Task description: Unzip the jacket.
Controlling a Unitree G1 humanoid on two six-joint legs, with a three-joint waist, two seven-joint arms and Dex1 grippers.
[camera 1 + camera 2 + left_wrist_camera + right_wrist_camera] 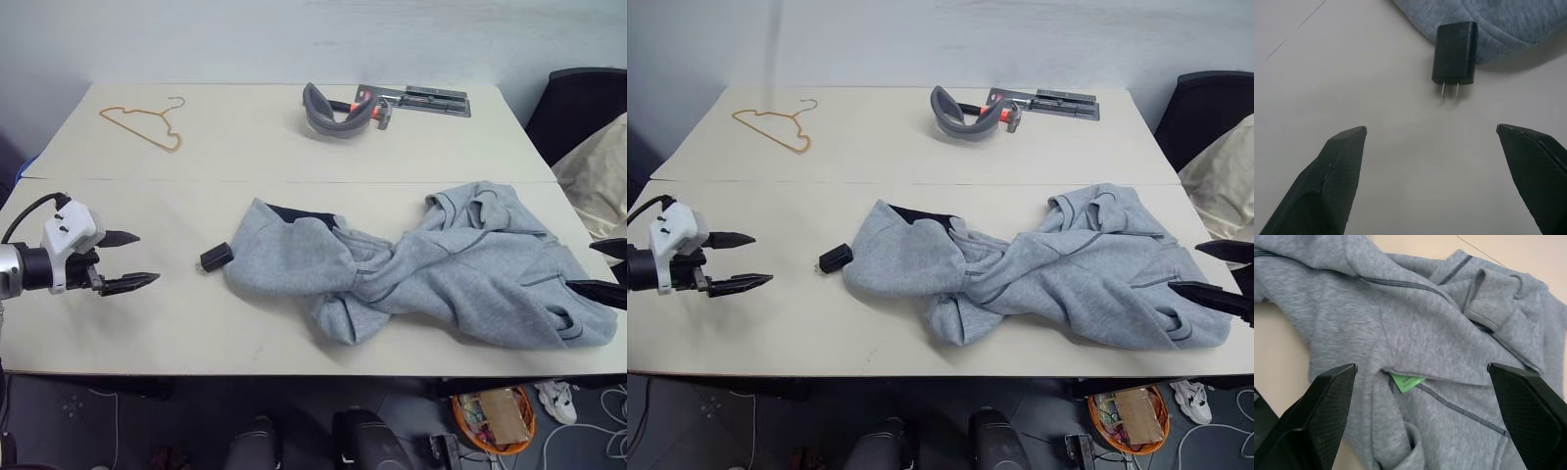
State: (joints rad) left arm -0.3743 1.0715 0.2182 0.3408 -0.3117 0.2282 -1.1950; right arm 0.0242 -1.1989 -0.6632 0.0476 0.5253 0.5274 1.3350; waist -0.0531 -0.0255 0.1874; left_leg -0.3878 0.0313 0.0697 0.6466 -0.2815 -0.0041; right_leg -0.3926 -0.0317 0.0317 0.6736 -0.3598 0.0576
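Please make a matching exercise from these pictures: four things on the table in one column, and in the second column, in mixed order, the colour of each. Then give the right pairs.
Things:
1. jacket
2. clothes hanger
3. plug adapter
4. label on the jacket

Colours:
A. black
B. green
C. light grey
D. orange

Pairs: 1-C, 2-D, 3-A, 4-B
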